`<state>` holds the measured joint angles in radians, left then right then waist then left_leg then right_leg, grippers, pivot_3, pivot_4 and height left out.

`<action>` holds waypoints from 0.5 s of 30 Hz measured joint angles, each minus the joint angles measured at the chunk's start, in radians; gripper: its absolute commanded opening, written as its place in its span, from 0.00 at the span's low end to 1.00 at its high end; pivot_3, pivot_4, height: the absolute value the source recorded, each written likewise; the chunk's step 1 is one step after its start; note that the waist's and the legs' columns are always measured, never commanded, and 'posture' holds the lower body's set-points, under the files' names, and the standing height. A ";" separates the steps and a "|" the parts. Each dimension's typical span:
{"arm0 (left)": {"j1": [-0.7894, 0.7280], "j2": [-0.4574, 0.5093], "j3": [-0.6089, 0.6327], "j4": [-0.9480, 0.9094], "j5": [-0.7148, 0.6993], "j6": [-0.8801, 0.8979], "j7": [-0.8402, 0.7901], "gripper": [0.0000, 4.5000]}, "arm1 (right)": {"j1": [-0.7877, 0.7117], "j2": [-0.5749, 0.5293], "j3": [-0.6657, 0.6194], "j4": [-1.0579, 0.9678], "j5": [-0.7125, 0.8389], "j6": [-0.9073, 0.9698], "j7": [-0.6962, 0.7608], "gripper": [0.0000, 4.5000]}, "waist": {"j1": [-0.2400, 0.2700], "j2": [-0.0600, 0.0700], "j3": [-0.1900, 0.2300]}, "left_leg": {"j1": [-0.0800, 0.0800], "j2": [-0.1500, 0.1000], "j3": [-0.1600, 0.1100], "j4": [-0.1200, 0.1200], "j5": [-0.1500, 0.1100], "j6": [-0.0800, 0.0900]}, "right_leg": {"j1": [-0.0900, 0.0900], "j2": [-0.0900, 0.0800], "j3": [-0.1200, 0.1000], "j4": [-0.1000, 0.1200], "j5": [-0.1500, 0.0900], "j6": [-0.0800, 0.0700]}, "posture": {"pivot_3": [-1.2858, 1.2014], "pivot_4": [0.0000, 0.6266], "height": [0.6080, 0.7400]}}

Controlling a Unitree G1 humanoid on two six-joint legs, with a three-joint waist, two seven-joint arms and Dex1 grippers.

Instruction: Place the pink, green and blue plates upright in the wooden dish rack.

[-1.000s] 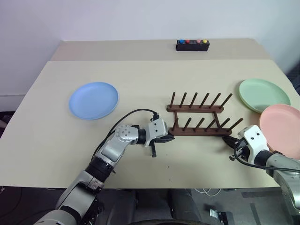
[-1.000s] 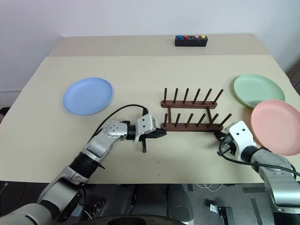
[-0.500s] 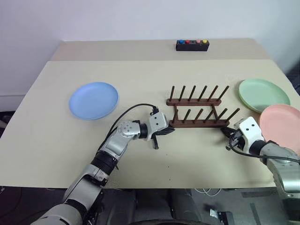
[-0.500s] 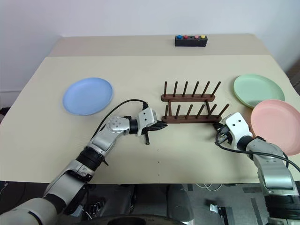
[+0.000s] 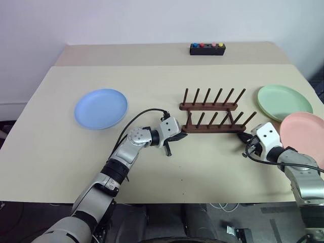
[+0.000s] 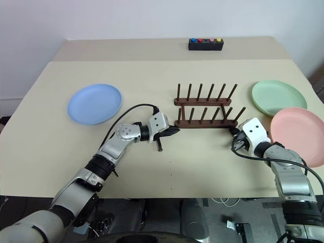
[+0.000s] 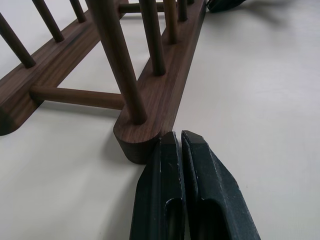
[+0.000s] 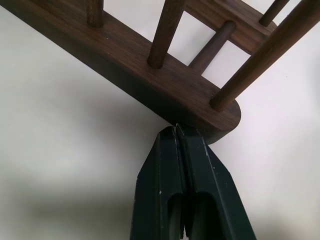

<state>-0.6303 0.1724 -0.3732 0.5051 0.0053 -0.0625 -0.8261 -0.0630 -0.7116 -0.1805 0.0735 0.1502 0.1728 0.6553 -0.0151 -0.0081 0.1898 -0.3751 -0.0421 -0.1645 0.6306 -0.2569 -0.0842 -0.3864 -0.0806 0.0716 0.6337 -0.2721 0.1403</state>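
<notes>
Rack nudged by two closed grippers, all three plates not yet loaded

The beige table (image 5: pixel 61 152) stands against a white wall, a black button box (image 5: pixel 207 48) at its far edge. The wooden dish rack (image 5: pixel 212 119) sits right of centre, empty. The blue plate (image 5: pixel 101 108) lies flat far to the left; the green plate (image 5: pixel 285 102) and the pink plate (image 5: pixel 306 137) lie flat at the right edge, the pink nearer. The left gripper (image 7: pixel 176 141) and the right gripper (image 8: pixel 176 131), both pinched shut and empty, each touch an end of the near rail. Judged: push evenly from both ends so the rack stays square, slowly, without tipping it.
</notes>
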 measured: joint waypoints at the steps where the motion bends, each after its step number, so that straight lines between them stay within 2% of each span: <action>1: 0.000 0.000 0.001 0.002 0.002 -0.005 0.001 0.03 | -0.001 0.001 0.000 0.004 -0.001 -0.006 0.000 0.00 | 0.000 0.000 0.000 | 0.000 0.000 0.000 0.000 0.000 0.000 | 0.000 0.000 0.000 0.000 0.000 0.000 | 0.52 0.24 1.00; 10: -0.001 -0.001 0.016 0.006 -0.014 0.005 -0.020 0.03 | -0.014 0.007 0.001 0.029 -0.001 -0.027 0.003 0.00 | -0.002 0.000 0.000 | 0.000 0.000 0.000 0.000 0.000 0.000 | 0.000 0.000 0.000 0.000 0.000 0.000 | 0.52 0.24 1.00; 15: 0.039 0.038 0.028 -0.067 -0.024 0.025 -0.045 0.03 | 0.095 -0.018 -0.046 -0.068 0.035 -0.003 0.036 0.00 | 0.002 0.000 0.000 | -0.001 0.000 -0.001 -0.002 0.000 0.000 | -0.002 0.000 0.000 0.000 0.000 0.000 | 0.52 0.24 1.00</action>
<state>-0.5911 0.2101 -0.3455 0.4379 -0.0186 -0.0374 -0.8714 0.0317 -0.7300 -0.2264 0.0051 0.1857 0.1694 0.6912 -0.0130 -0.0079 0.1897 -0.3761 -0.0421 -0.1652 0.6281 -0.2570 -0.0842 -0.3881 -0.0805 0.0716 0.6340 -0.2722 0.1402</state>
